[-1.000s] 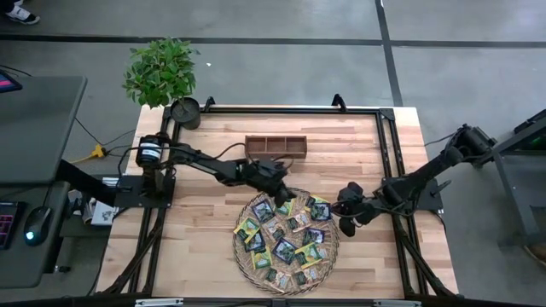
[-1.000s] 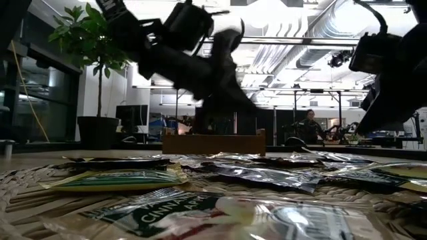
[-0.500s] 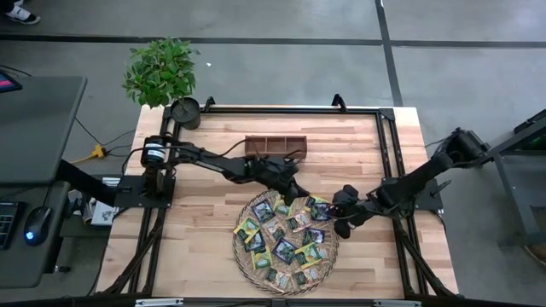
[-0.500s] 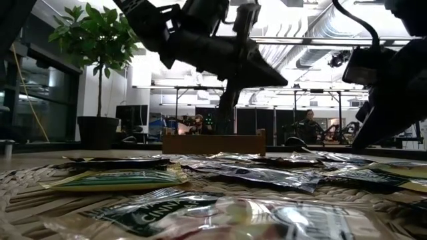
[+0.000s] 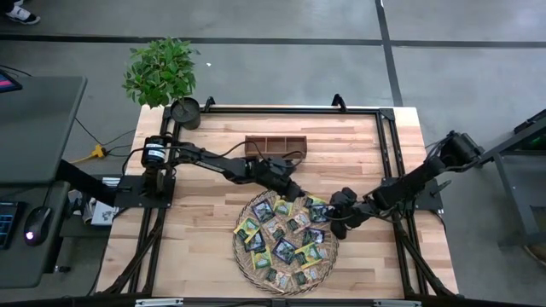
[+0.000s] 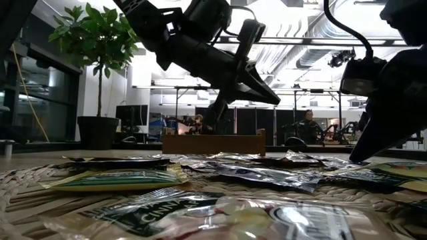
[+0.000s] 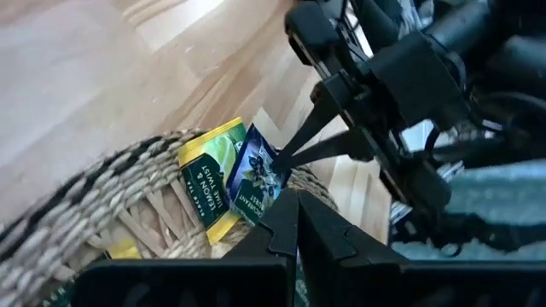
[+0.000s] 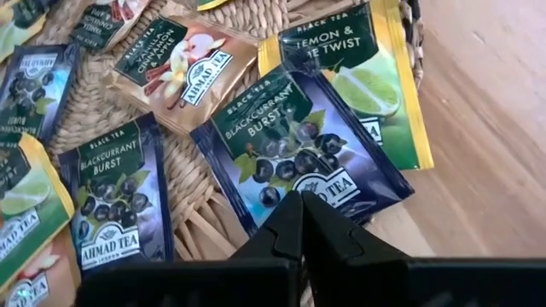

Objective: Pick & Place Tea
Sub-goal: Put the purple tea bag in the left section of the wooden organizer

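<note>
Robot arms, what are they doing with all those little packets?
Two robot arms are sorting tea sachets. The sachets lie piled on a round woven tray, and the wooden box behind it shows no tea in it. The right gripper is shut, its tips right at a Blackcurrant Burst sachet on the tray's edge. The left gripper is shut too, over the tray's far rim, holding nothing I can see.

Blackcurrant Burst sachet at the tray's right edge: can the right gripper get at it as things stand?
Probably yes: the right gripper, shut, sits right over the Blackcurrant Burst sachet, which lies uncovered on top at the woven tray edge.
</note>
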Controlling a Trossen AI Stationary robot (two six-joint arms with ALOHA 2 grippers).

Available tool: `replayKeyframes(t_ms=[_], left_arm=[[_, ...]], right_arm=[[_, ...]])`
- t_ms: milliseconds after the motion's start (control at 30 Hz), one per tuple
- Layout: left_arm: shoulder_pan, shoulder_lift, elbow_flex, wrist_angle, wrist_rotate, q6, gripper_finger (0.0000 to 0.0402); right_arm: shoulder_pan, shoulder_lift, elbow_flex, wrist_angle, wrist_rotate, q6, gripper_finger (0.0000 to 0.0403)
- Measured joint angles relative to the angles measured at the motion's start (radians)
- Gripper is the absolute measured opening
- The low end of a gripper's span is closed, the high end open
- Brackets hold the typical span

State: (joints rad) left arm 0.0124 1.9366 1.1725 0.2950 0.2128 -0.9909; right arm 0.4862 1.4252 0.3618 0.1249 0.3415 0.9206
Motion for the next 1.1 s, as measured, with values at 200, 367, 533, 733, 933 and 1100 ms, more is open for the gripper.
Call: replayKeyframes(t_ms=[200, 367, 533, 733, 933, 1100], left_arm=[[0.000, 0.000, 0.000, 0.000, -0.006, -0.047, 0.0000], [0.000, 0.000, 0.000, -0.011, -0.027, -0.059, 0.0000], [0.000, 0.000, 0.000, -0.015, -0.058, -0.059, 0.0000], [0.000, 0.000, 0.000, -0.017, -0.050, -0.062, 0.0000], [-0.002, 0.000, 0.000, -0.023, -0.044, -0.066, 0.0000], [-0.002, 0.000, 0.000, -0.037, -0.045, -0.068, 0.0000]], right_arm=[[-0.002, 0.008, -0.001, -0.006, 0.025, 0.045, 0.0000], [-0.002, 0.004, -0.004, 0.050, 0.043, 0.011, 0.0000], [-0.002, -0.051, -0.006, 0.033, 0.055, -0.005, 0.0000], [-0.002, -0.116, -0.006, -0.015, 0.043, -0.029, 0.0000], [-0.002, -0.123, -0.006, -0.095, -0.010, -0.025, 0.0000], [-0.002, -0.122, -0.006, -0.091, -0.017, -0.029, 0.0000]])
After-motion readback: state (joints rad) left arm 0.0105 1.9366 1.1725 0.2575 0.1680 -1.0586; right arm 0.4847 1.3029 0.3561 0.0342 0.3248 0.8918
